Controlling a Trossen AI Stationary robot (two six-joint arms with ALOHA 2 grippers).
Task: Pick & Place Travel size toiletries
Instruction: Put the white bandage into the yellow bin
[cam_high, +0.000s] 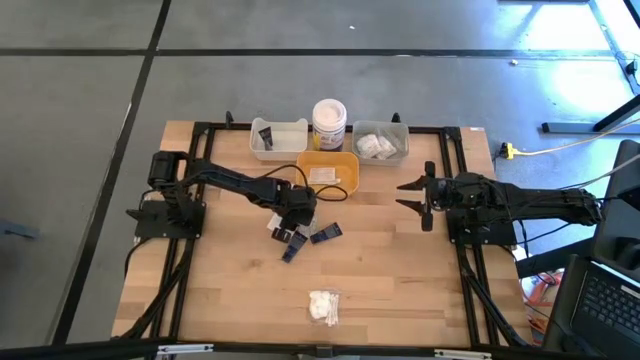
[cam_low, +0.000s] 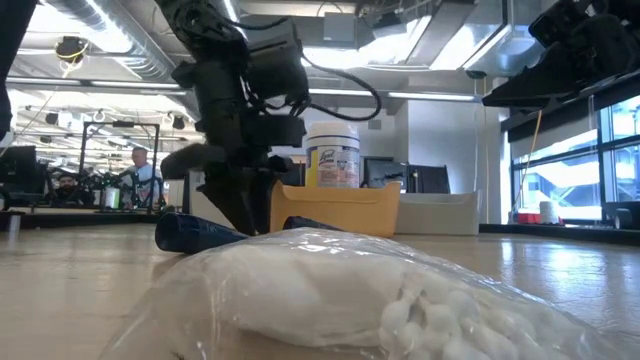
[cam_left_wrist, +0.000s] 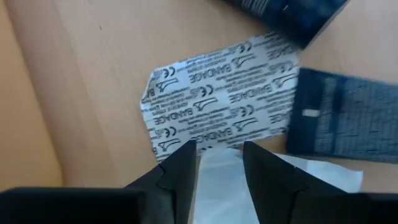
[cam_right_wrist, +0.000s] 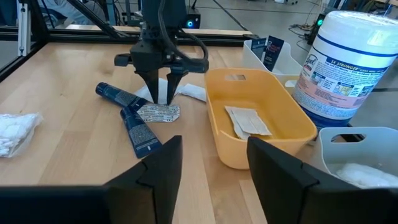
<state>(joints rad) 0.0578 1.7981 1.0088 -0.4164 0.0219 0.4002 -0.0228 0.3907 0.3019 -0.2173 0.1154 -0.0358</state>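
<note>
A clear-wrapped white fluffy piece (cam_high: 323, 305) lies alone on the desk (cam_high: 400, 280) at about six o'clock, near the front edge and well apart from everything else.

Toward the middle, the left hand (cam_high: 290, 232) points down over a small cluster of toiletries. Its fingers (cam_left_wrist: 180, 171) stand a little apart, straddling the edge of a white sachet (cam_left_wrist: 217, 186), tips at or just above it; whether they pinch it I cannot tell. Touching that sachet lies a printed bandage sachet (cam_left_wrist: 214, 102), flat on the wood. At three o'clock from the hand lie two dark blue tubes (cam_high: 325, 233), one just beside the bandage sachet, the other (cam_right_wrist: 115, 94) angled across it on the far side.

At three o'clock on the desk, the right hand (cam_high: 418, 197) hovers with its fingers (cam_right_wrist: 158, 168) spread wide and nothing between them.

Past the cluster, at twelve o'clock from the left hand, sits a yellow tray (cam_high: 345, 180) with two beige sachets (cam_right_wrist: 247, 121) flat in it. Behind it stand a white tray (cam_high: 255, 150) at eleven o'clock holding a dark tube (cam_high: 266, 137) upright, a white jar (cam_high: 329, 124) with a yellow label at twelve, and a grey tray (cam_high: 402, 150) at one o'clock with wrapped fluffy pieces (cam_high: 376, 146).
</note>
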